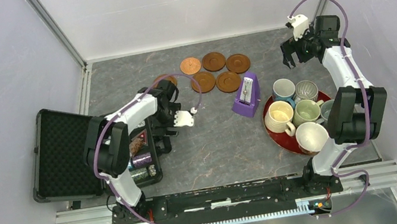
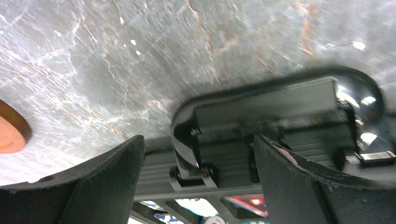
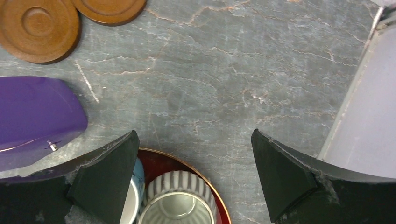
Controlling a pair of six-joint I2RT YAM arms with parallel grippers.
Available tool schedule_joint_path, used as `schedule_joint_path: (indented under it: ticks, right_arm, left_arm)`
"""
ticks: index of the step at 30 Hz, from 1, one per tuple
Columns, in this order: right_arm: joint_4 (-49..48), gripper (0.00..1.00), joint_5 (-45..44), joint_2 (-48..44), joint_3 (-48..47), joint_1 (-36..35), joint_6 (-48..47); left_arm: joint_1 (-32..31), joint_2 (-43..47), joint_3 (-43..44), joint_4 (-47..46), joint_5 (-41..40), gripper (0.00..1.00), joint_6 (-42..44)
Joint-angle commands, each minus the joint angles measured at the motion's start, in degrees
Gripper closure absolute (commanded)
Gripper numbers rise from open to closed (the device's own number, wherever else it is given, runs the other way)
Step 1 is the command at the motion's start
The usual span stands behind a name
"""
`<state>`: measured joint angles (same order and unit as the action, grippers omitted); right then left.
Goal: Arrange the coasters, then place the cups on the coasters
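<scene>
Several brown coasters [image 1: 213,61] lie grouped at the back centre, with a lighter copper one [image 1: 190,65] on their left. Another coaster [image 1: 165,80] is partly hidden by my left arm and shows at the left edge of the left wrist view [image 2: 10,133]. Several cups [image 1: 279,116] stand on the red tray [image 1: 277,135] at the right, among them a grey striped cup [image 3: 177,205] and a blue one [image 3: 135,186]. My left gripper [image 1: 164,108] [image 2: 198,144] is open and empty over the case's edge. My right gripper [image 1: 295,54] [image 3: 194,140] is open and empty, hovering beyond the tray's far rim.
A purple cone-shaped object [image 1: 247,97] [image 3: 37,116] stands between the coasters and the tray. An open black case [image 1: 64,151] with poker chips [image 2: 205,207] lies at the left, and its handle [image 2: 280,116] is just under my left fingers. Enclosure walls stand close to the right arm.
</scene>
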<state>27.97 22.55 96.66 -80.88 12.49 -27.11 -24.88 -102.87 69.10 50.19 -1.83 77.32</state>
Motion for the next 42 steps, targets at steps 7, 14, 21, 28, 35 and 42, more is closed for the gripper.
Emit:
schedule_joint_path:
  ticks: [7,14,21,28,35,42]
  right_arm:
    - [4.4,0.02,12.4,-4.1,-3.0,-4.2,-5.7]
    - [8.7,0.02,21.6,-16.0,1.9,-9.7,-17.6]
    - [11.6,0.02,15.9,-22.8,4.9,-28.1,-31.7]
    - [11.7,0.15,-1.2,-17.3,9.8,-47.1,-40.8]
    - [8.8,0.37,-14.8,-7.0,12.4,-54.1,-40.7]
    - [3.0,0.46,-27.0,0.8,16.7,-54.2,-41.0]
  left_arm:
    - [3.2,-2.8,24.9,23.9,15.8,0.0,-14.0]
    - [3.3,1.0,26.3,13.8,24.3,0.0,-29.1]
    - [5.7,1.7,27.3,8.2,28.8,0.0,-44.4]
    - [11.4,1.9,30.2,2.7,30.8,0.0,-57.1]
    - [15.0,2.9,29.8,1.5,30.3,0.0,-59.0]
    - [15.2,4.0,28.1,-0.2,30.3,0.0,-60.2]
